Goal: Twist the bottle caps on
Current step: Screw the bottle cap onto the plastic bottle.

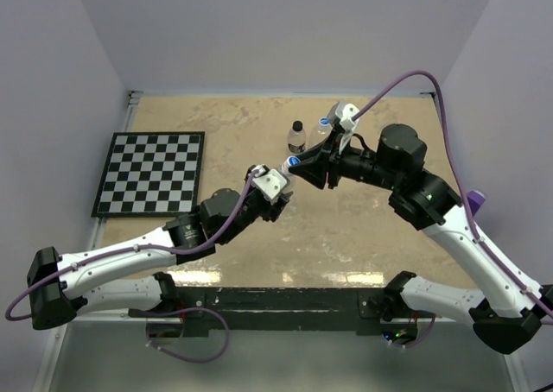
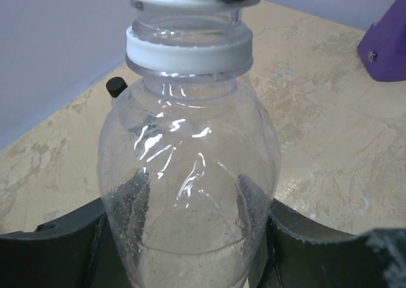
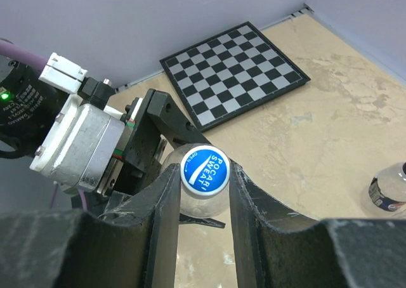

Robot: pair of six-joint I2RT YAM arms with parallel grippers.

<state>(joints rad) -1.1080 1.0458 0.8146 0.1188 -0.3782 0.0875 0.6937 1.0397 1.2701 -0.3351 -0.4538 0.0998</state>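
Bottle (image 2: pixel 190 174) (clear, bulbous plastic) has round blue cap (image 3: pixel 205 170) at its mouth.

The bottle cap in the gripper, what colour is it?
The cap is blue with white writing on top. The right wrist view shows it best.

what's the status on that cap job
Left end effector shut on bottle. Right end effector shut on blue cap, cap at that bottle's mouth. Nothing in the way; capped bottle stands apart, farther back.

The blue cap (image 3: pixel 205 170) reads "POCARI SWEAT".
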